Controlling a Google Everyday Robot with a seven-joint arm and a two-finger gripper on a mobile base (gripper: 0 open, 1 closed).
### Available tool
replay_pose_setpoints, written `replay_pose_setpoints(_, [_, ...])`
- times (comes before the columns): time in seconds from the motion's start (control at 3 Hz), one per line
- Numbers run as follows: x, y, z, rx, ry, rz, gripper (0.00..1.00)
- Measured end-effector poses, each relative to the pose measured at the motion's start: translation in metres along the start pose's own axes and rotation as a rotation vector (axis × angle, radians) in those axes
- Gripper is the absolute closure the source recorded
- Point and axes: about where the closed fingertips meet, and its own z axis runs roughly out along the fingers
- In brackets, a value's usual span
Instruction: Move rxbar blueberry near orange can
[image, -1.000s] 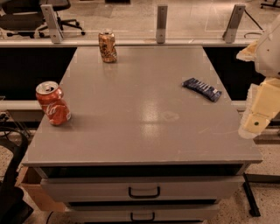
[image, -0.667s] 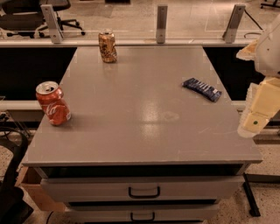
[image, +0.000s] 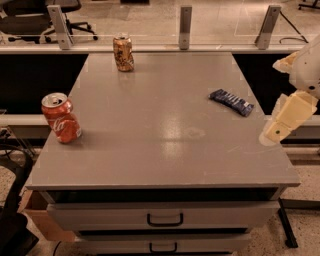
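The rxbar blueberry (image: 231, 101), a flat dark blue bar, lies on the right side of the grey table (image: 160, 130). The orange can (image: 123, 52) stands upright at the table's far edge, left of centre. My gripper (image: 283, 121), cream coloured, hangs at the right edge of the view, just right of and nearer than the bar, above the table's right edge. It touches nothing.
A red Coca-Cola can (image: 61, 118) stands near the table's left edge. Grey posts (image: 185, 26) and a rail run behind the table. Drawers with handles (image: 165, 219) are below the front edge. A cardboard box (image: 37, 215) sits at lower left.
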Motion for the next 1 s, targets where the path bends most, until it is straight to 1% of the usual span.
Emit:
replay_pose_setpoints(0.33, [0.019, -0.026, 0.026, 0.063, -0.109, 0.082, 0.0])
replay_pose_setpoints(0.67, [0.037, -0.057, 0.043, 0.151, -0.236, 0.159, 0.0])
replay_pose_setpoints(1.0, [0.048, -0.084, 0.057, 0.203, -0.35, 0.223, 0.0])
